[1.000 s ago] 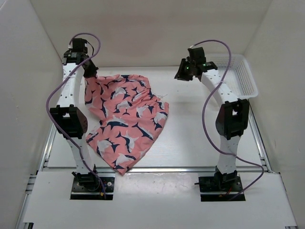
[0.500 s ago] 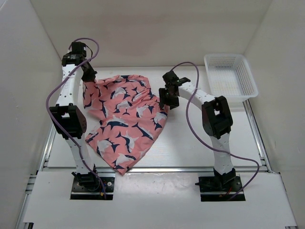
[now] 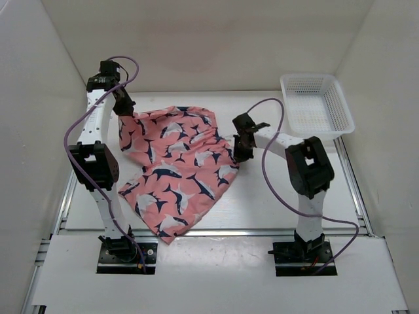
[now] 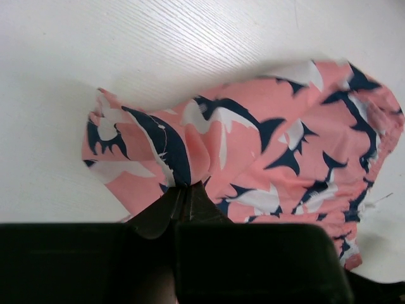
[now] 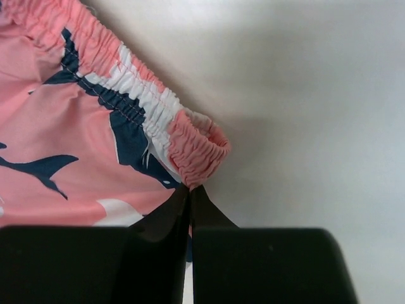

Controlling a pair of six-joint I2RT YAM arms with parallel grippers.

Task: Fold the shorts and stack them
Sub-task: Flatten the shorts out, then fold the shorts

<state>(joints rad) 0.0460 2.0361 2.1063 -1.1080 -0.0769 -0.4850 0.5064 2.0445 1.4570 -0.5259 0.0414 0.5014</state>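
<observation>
Left pincer: pressed together on a fold at the far-left corner of the shorts.
Shorts: pinched at two edges, otherwise spread crumpled left of centre on the table.
Right pincer: clamped on the waistband end.
Step judged: spreading flat before folding. An even outward pull is called for.
Against half a second ago: cloth drawn rightward and wider.
</observation>
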